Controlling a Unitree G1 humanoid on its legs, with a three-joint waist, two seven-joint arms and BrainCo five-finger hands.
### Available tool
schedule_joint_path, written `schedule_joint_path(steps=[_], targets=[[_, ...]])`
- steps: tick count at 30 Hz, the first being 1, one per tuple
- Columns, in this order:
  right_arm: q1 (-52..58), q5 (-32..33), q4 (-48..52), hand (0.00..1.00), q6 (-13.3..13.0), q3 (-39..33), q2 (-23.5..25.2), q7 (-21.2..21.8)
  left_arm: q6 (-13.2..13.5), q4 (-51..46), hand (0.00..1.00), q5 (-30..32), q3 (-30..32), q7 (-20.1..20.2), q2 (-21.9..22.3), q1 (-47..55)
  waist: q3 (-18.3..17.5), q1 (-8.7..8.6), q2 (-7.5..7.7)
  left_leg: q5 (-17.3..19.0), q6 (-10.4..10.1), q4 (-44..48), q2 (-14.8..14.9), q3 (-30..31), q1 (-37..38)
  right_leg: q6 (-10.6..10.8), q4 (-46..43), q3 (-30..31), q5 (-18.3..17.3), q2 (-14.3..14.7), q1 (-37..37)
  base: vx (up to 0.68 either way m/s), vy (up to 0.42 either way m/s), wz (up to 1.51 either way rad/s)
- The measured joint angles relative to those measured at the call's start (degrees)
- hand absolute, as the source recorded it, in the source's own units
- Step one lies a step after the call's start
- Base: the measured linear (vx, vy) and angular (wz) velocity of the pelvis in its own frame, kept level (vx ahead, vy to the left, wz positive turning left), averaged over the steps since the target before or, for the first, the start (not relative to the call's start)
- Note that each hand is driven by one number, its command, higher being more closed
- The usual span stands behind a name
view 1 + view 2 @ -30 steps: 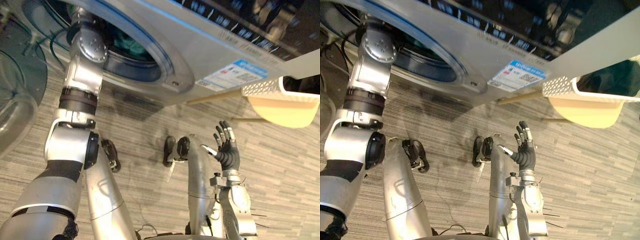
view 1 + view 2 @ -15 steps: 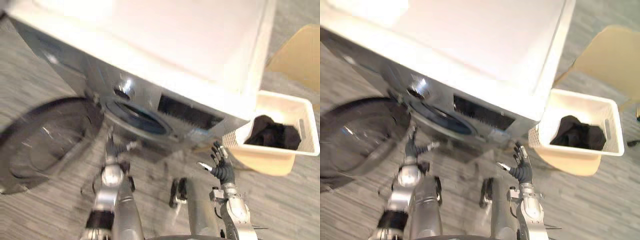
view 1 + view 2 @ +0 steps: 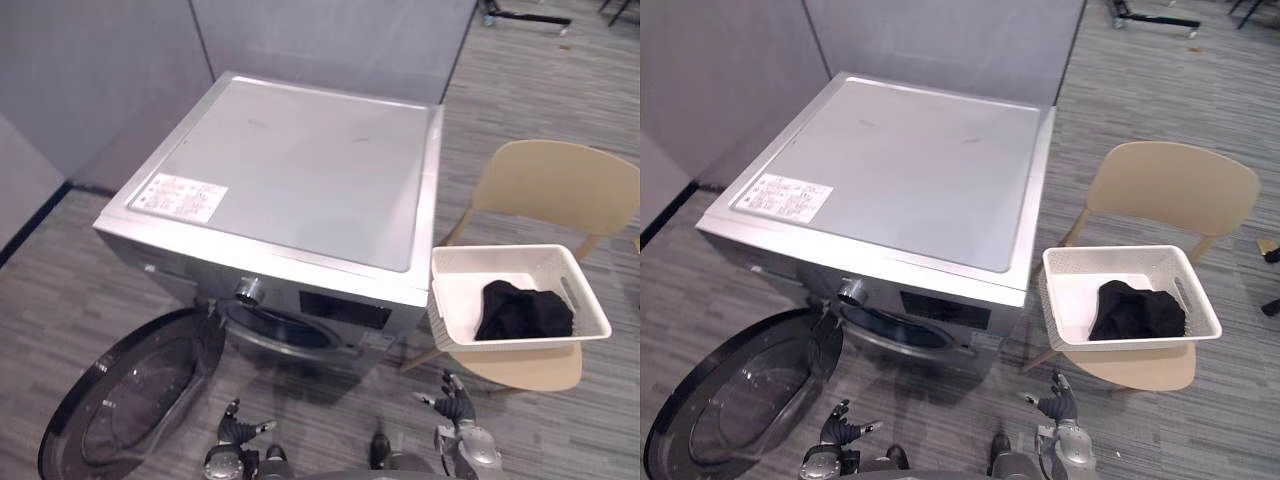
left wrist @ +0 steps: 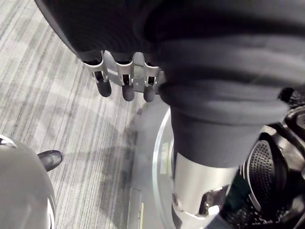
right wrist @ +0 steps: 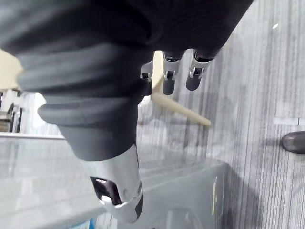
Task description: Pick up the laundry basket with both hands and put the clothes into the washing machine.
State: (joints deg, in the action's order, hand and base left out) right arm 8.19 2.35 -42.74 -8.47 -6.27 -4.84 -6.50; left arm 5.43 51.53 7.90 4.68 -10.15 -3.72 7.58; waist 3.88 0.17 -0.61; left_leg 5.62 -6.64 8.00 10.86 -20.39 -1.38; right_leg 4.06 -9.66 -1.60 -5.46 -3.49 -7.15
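Remaining work: part of it, by my reading; laundry basket [image 3: 455, 305] not lifted, clothes [image 3: 522, 312] not all loaded.
left hand [image 3: 240, 429]: nearest, low, fingers apart, empty, beside door [image 3: 130, 395].
right hand [image 3: 455, 392]: near, low, fingers apart, empty, short of basket.
door: swung open, near left.
washing machine [image 3: 300, 170]: centre.
laundry basket: on chair [image 3: 560, 185] seat, just right of machine; tight gap likely hampers left hand.
partition [image 3: 330, 40]: far.
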Motion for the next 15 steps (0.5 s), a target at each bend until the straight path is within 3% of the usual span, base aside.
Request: schedule_joint_path(steps=[3,6,8,9,10,11,13,14,15], targets=[[-0.7,-0.3,-2.5,0.0,0.0,0.0,-1.3,0.0,0.2,0.6,0.0,0.0,-0.1,0.1,0.0,-1.2,-0.2,-0.9,-0.91,0.0,0.0,-0.1,-0.4,0.4,0.8,0.4,2.6,3.7,2.8,0.5,-0.2,-0.03,0.026,-0.65],[-2.7,-0.7,-4.3,0.0,0.2,-0.2,-1.5,0.0,0.3,1.1,0.0,0.0,-0.2,0.1,0.0,-2.4,0.1,-0.9,-1.13,0.5,0.2,0.2,-0.9,-2.5,2.4,0.9,5.1,11.3,6.8,1.5,-1.8,-0.11,0.024,-1.38],[-5.8,-0.7,-4.2,0.0,0.3,0.5,-2.3,-0.2,0.6,1.0,0.0,0.0,-0.2,0.1,-0.2,-3.3,2.2,-0.97,-1.28,5.8,0.8,3.4,-0.1,-5.9,1.9,1.4,6.6,17.3,9.5,3.5,-5.2,-0.2,0.012,-1.8],[-6.9,-0.7,-4.2,0.0,0.4,0.5,-2.3,-0.5,0.6,1.0,0.0,0.1,-0.2,0.1,-0.4,-3.7,2.8,-0.87,-1.41,6.6,1.0,3.9,0.2,-8.1,1.9,-0.4,7.5,15.2,8.8,2.9,-5.7,-0.26,0.015,-1.82],[-8.0,-0.7,-3.9,0.0,0.4,0.5,-2.4,-1.1,0.6,1.1,0.0,0.2,-0.2,0.2,-0.4,-4.5,4.1,-0.95,-2.53,7.2,1.9,4.2,1.8,-12.9,2.3,-5.6,7.3,5.0,6.8,1.1,-6.9,-0.23,-0.001,-2.1],[-8.4,-0.7,-3.4,0.0,0.6,0.7,-2.3,-1.1,0.6,1.6,0.0,0.8,-0.4,0.2,-0.3,-4.6,5.1,-0.82,-2.65,7.2,1.6,4.1,3.5,-18.1,4.4,-7.3,0.7,-12.1,5.5,-2.0,-9.5,-0.16,-0.013,-2.04],[-8.2,-0.7,-3.3,0.0,0.6,0.9,-2.4,-1.1,0.2,2.7,0.0,1.6,-0.7,0.2,-1.2,-4.0,5.3,-0.86,-1.56,7.8,0.5,4.5,3.5,-23.0,6.4,-11.6,-3.9,-26.6,2.1,-5.4,-8.9,0.0,-0.06,-1.71],[-8.5,-0.7,-3.3,0.0,0.7,0.9,-3.0,-1.4,-0.2,3.4,0.0,1.9,-0.8,0.2,-1.2,-3.8,5.2,-0.75,-2.06,8.1,0.0,5.1,4.1,-26.7,7.8,-12.0,-4.5,-34.9,0.7,-7.0,-7.9,0.04,-0.075,-1.73],[-8.8,-0.7,-3.3,0.0,0.7,0.9,-3.0,-1.6,-0.2,3.5,0.0,1.9,-0.8,0.3,-1.1,-3.7,5.1,-0.71,-2.26,8.1,0.0,4.7,4.4,-28.8,8.5,-12.8,-4.7,-38.8,0.1,-7.5,-7.4,0.06,-0.073,-1.95]])
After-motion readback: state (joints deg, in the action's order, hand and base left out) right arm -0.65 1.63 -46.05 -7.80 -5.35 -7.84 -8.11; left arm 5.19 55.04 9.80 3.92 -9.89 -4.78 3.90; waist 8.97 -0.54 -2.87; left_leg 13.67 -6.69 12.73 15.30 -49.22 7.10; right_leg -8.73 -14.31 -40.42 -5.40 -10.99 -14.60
